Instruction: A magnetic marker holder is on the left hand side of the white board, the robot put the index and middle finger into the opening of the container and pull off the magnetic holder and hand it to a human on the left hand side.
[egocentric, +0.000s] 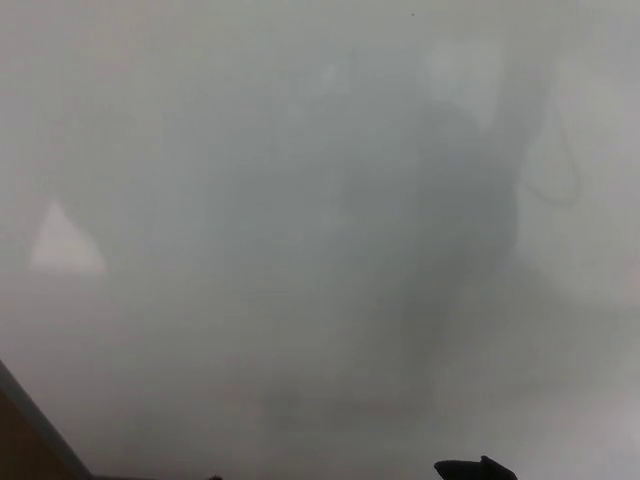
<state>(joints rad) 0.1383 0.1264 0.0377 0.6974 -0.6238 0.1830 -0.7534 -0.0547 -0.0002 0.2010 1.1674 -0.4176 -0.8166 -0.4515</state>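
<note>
A brown strip (25, 445) cuts across the bottom left corner. A pale triangular patch (62, 245) glows at the left, blurred.

One white board (300, 150) fills nearly the whole view, with one dim grey reflection spread over it. One brown strip (25, 440) sits at its lower left corner. One small black part (475, 468) pokes up at the bottom edge, possibly the robot's.
</note>
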